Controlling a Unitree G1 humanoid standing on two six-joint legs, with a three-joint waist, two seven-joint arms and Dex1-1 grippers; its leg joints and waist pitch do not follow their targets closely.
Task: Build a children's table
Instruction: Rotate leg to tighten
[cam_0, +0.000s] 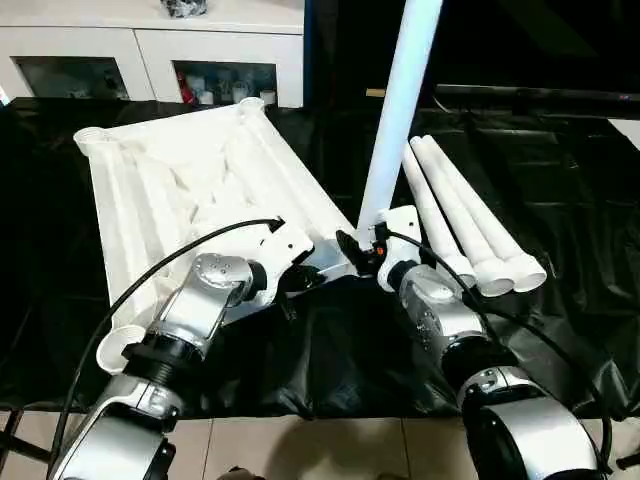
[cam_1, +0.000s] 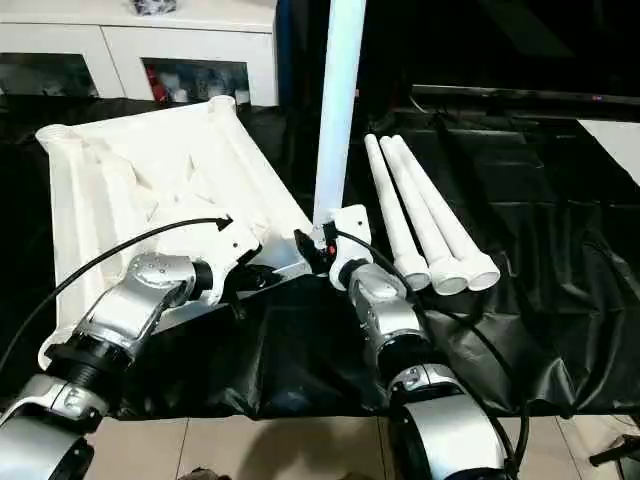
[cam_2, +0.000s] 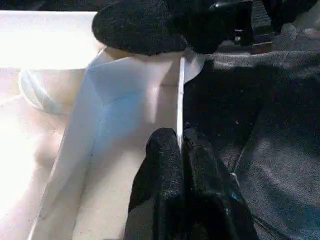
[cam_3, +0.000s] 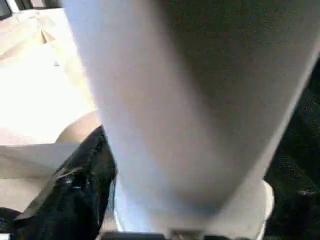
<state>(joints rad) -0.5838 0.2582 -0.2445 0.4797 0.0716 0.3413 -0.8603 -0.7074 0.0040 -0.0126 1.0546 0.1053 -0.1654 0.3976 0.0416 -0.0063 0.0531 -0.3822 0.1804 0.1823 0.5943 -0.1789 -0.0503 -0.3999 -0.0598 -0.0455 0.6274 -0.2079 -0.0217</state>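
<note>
The table top (cam_0: 200, 190) is seen lying upside down on the black-covered worktop (cam_0: 560, 200), rim up, tilted slightly across it. One leg (cam_0: 400, 110) is held upright at the top's near right corner, its foot seated at the corner socket. The right claw (cam_0: 362, 250) is open around the base of that leg, one black finger (cam_3: 75, 185) being seen beside the tube. The left claw (cam_0: 300, 280) is pressed together on the thin raised rim of the top just left of that same corner, the rim edge being gripped between its fingers (cam_2: 165, 170). Three spare legs (cam_0: 465, 215) are laid side by side on the worktop, just right of the upright leg and apart from both claws. A white cabinet (cam_0: 150, 50) is seen behind the worktop.
</note>
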